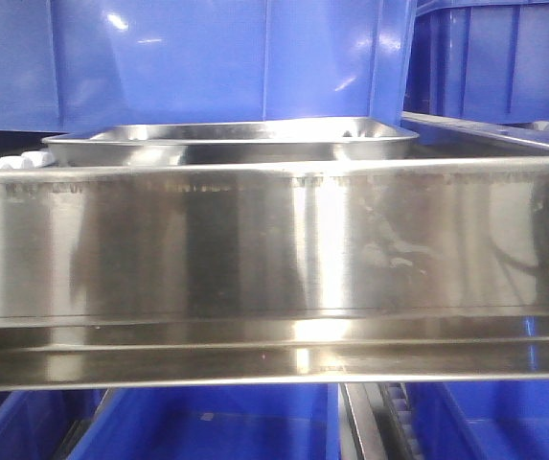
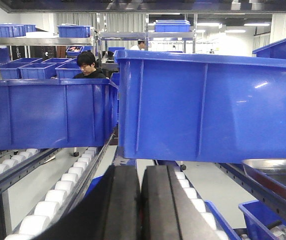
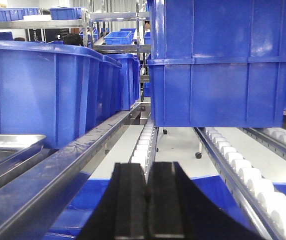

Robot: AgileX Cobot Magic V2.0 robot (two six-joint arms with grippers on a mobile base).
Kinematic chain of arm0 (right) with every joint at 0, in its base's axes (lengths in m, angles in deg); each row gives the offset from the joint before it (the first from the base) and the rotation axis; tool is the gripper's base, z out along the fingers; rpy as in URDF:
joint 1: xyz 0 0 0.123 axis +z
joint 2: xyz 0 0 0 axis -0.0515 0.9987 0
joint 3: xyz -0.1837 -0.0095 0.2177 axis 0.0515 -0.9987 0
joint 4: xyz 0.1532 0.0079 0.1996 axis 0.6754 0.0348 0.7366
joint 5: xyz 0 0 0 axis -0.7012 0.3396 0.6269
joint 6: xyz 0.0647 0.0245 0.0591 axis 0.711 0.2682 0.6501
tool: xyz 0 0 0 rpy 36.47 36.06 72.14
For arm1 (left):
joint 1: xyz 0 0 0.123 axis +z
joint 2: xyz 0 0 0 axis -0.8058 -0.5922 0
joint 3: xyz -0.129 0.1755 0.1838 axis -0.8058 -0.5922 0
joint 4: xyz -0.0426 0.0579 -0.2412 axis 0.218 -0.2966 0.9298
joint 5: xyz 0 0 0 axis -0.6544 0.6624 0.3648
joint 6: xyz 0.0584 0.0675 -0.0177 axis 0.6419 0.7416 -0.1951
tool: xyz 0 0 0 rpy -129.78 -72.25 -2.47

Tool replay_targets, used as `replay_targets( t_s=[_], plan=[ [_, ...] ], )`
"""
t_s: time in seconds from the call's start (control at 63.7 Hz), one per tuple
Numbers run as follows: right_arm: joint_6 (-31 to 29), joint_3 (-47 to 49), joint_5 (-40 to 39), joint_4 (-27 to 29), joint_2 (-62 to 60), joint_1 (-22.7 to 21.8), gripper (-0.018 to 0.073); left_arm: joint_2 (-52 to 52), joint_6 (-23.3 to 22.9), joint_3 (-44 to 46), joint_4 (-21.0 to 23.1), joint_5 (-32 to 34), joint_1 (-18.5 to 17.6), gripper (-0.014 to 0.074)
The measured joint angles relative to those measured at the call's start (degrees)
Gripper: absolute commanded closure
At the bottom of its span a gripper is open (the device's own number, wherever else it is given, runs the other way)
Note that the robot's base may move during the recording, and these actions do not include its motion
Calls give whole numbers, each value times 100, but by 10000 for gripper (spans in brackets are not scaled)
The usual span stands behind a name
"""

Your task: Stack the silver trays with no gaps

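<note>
Nearest the front camera, a broad steel shelf rail [image 1: 255, 249] fills most of the view, and blue bins on the lower shelf [image 1: 207, 426] show beneath it. Just behind the rail's top edge sits the silver tray [image 1: 226, 141], level on the shelf with its flat rim and rounded corners showing. I cannot tell whether more than one tray is nested there. Large blue bins [image 1: 207, 57] stand close behind it.

The left gripper [image 2: 141, 200] is held level and points straight into the rack. Its black fingers [image 2: 118, 205] are pressed together with only a hairline seam between them, and nothing is held. In the left wrist view, the tray [image 2: 277, 167] lies ahead and low to the right, well apart from the fingers. White rollers [image 2: 68, 180] run forward on the left under one more bin [image 2: 202, 105].

The right gripper [image 3: 146, 200] has the same pose: level, pointing forward, fingers [image 3: 128, 200] closed together and empty. The tray [image 3: 8, 145] shows at the left edge of the right wrist view, beyond a slanted rail, so it sits between the two arms. A roller track [image 3: 242, 165] runs away on the right.

Far back, a dark-haired person [image 2: 87, 65] stands among the shelves.
</note>
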Motion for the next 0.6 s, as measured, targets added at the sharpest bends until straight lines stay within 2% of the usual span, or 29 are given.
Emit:
replay_targets(
  t_s=[0.596],
  plan=[
    [0,0,-178,116,0,0,638,0,0,0,0,108,0,592]
  ],
)
